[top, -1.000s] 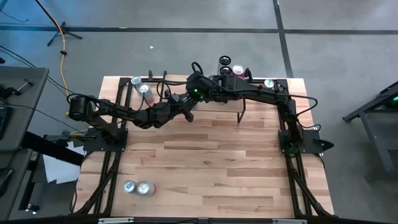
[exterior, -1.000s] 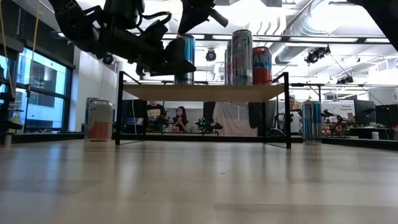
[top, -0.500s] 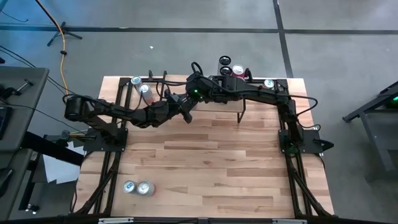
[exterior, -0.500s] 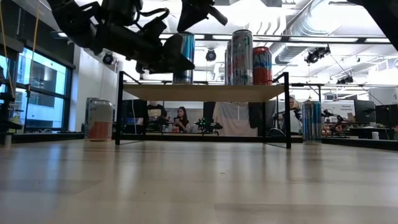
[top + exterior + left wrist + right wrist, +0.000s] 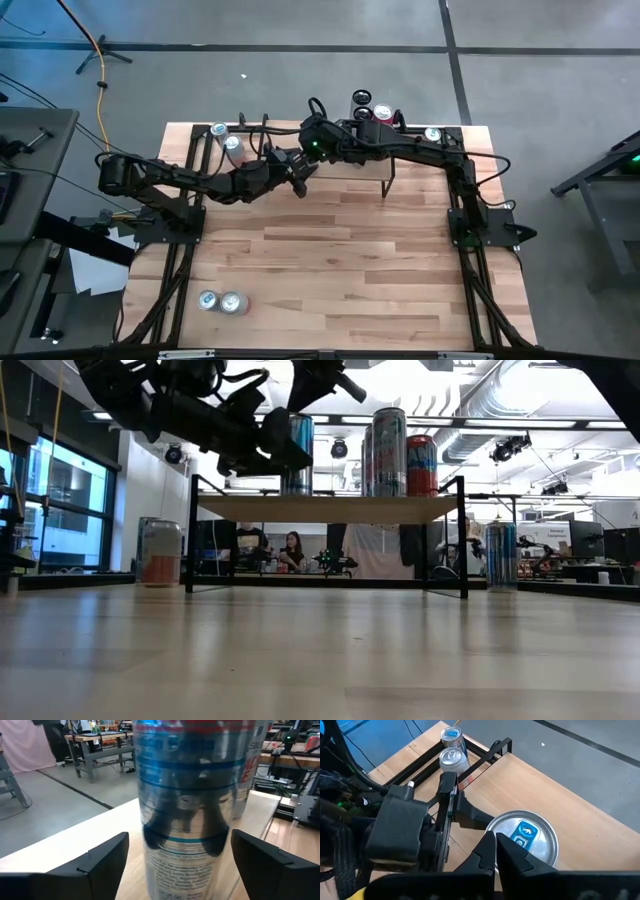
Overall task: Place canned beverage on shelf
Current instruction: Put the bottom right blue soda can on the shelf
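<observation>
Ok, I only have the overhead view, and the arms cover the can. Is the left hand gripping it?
Observer: No. In the left wrist view the left hand is open, with a gap between the can and each finger.
Operator: Is it actually on the shelf?
Observer: Yes. The low view shows it upright on the shelf plank.
Operator: And the right hand?
Observer: The right hand is shut, directly over the can's lid in its wrist view.
</observation>
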Motion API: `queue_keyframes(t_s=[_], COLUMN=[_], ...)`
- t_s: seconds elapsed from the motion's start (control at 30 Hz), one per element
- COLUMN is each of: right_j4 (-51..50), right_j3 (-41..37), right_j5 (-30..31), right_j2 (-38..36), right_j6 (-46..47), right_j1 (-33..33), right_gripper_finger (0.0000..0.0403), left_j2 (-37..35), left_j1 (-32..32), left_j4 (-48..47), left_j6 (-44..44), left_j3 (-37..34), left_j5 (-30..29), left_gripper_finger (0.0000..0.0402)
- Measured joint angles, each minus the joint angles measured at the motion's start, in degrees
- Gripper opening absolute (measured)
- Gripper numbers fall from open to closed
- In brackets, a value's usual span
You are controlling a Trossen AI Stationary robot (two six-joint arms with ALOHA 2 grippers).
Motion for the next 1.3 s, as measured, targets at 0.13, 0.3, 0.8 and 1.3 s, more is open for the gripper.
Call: queue_keyframes(t_s=[0.13,0.3,0.8,1.3], right_j4=[0.0,0.1,0.1,0.0], right_j3=[0.0,0.0,0.1,0.1], right_j5=[0.0,0.2,0.3,0.3], right_j2=[0.0,0.0,-0.2,-0.2], right_j6=[0.0,0.0,-1.9,-3.3], right_j1=[0.0,-0.1,-0.8,-1.4], right_gripper_finger=[0.0000,0.0000,0.0000,0.0000], left_j2=[0.0,-1.0,-22.0,-38.2], left_j1=[0.0,0.0,-4.4,-33.0], left_j4=[0.0,-1.6,-29.2,-39.2], left_j6=[0.0,0.6,-11.3,-14.7], left_j3=[0.0,0.0,0.1,0.1], left_j5=[0.5,0.4,4.0,-6.2], left_gripper_finger=[0.0315,0.0320,0.0320,0.0319])
